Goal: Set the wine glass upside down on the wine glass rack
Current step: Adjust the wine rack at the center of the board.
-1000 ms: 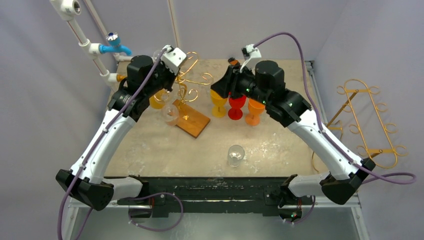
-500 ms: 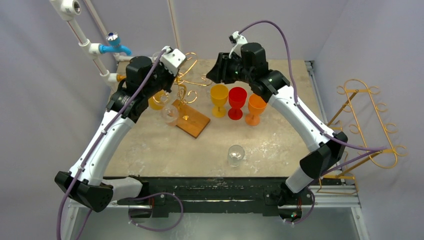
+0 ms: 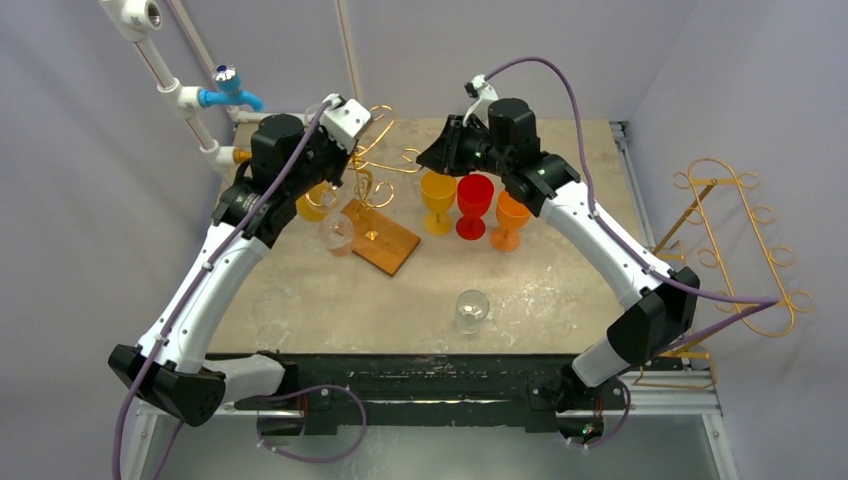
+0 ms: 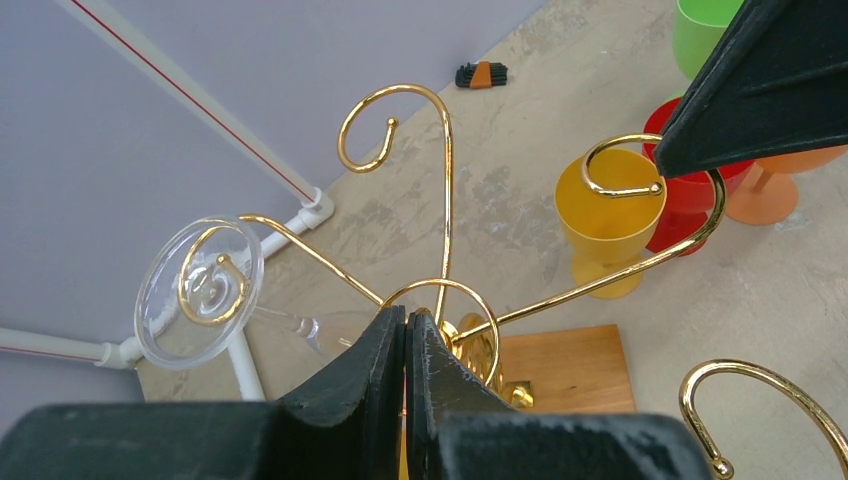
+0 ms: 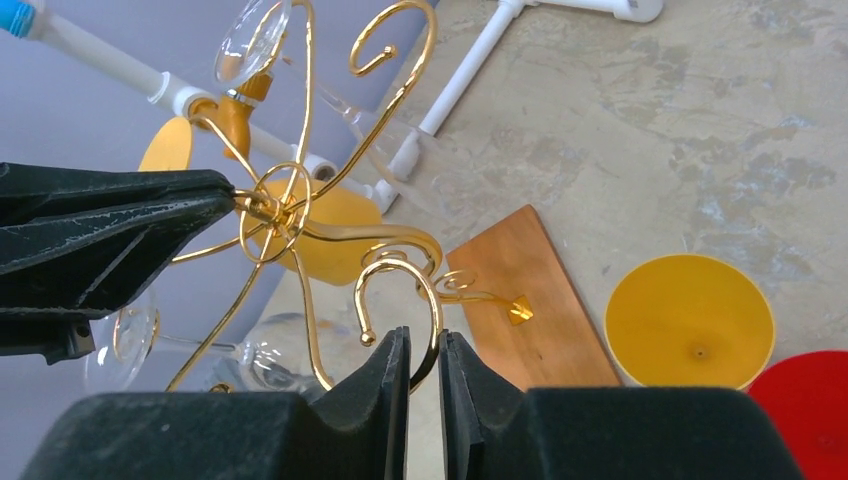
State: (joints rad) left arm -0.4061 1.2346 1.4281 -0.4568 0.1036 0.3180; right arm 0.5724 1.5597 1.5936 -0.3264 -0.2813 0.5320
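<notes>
The gold wire wine glass rack point(image 3: 378, 160) stands on a wooden base point(image 3: 385, 240) at the back left. My left gripper point(image 4: 406, 315) is shut on the wire ring at the rack's top point(image 5: 268, 205). My right gripper point(image 5: 423, 335) straddles one hook point(image 5: 400, 270). Its jaws stand narrow, and a slit still shows beside the wire. From above, the left gripper point(image 3: 345, 160) and right gripper point(image 3: 425, 160) flank the rack. One clear wine glass point(image 3: 472, 308) stands alone on the table near the front. Another clear glass point(image 4: 200, 290) hangs upside down on the rack.
Yellow point(image 3: 437, 200), red point(image 3: 474, 205) and orange point(image 3: 511, 218) goblets stand right of the rack, under the right arm. A yellow glass point(image 3: 315, 205) hangs on the rack's left. White pipes point(image 3: 185, 95) run along the left wall. A second gold rack point(image 3: 740, 245) leans beyond the table's right edge.
The right arm has swung back and left, from above the coloured goblets to the rack. Its jaws have narrowed around a hook. The left gripper has kept its hold.
</notes>
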